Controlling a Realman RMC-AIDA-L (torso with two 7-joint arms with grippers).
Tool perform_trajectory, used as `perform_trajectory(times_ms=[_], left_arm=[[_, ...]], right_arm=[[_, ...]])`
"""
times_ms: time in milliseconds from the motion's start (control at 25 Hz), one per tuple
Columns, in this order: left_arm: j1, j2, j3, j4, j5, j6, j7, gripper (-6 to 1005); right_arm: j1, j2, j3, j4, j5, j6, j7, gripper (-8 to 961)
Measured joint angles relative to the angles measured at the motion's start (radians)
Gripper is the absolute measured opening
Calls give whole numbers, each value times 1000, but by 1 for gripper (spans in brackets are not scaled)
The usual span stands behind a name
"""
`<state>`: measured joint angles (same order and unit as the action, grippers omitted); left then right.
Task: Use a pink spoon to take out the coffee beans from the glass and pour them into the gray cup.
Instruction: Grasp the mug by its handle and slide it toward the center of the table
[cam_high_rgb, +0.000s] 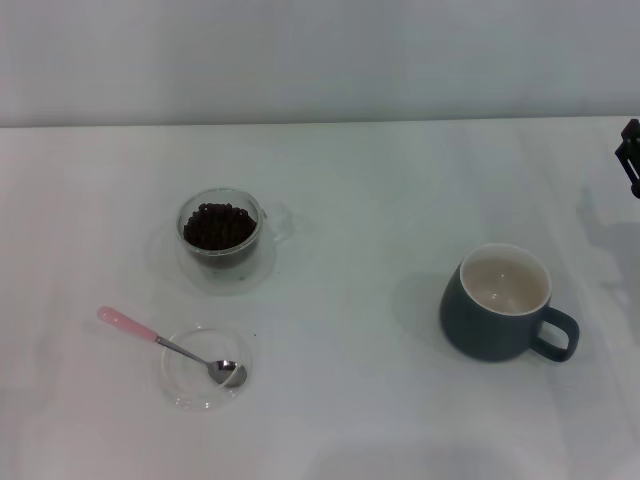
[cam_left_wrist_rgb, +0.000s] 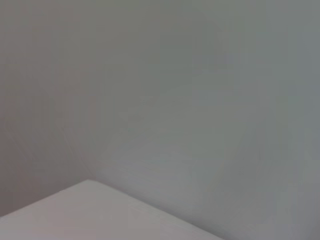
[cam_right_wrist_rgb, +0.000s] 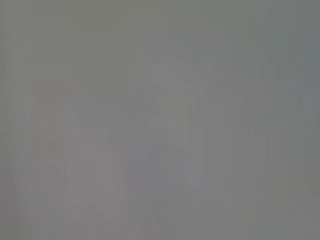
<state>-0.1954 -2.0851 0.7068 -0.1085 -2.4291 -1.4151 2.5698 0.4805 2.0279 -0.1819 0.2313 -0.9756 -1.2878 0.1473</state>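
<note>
Three vessels on white table, both arms clear of them.

Glass w/ coffee beans sits left of centre in head view, on its clear saucer. Pink spoon lies lower left, metal bowl resting in shallow clear dish, pink handle sticking out over dish rim toward upper left. Gray cup at right of centre, well apart from glass, handle to lower right, cream inside looks bare. Right gripper just peeks in at right edge, upper part; can't tell its finger state. Left gripper not in any view; wrist views show only blank surfaces.
</note>
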Motion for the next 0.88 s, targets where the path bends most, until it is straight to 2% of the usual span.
perform_trajectory(times_ms=[360,640,880], left_arm=[[-2,0,1,-2,2,6,6,890],[-20,2,14,12,65,-2,125,890],[-26,2,14,12,70,12,126,889]], right_arm=[[-50,0,-11,8,-23,-18,0,850],[-99,-3,-13,18,-66,-69,0,844],[-168,-11,-32,62,-158,-185,0,839]])
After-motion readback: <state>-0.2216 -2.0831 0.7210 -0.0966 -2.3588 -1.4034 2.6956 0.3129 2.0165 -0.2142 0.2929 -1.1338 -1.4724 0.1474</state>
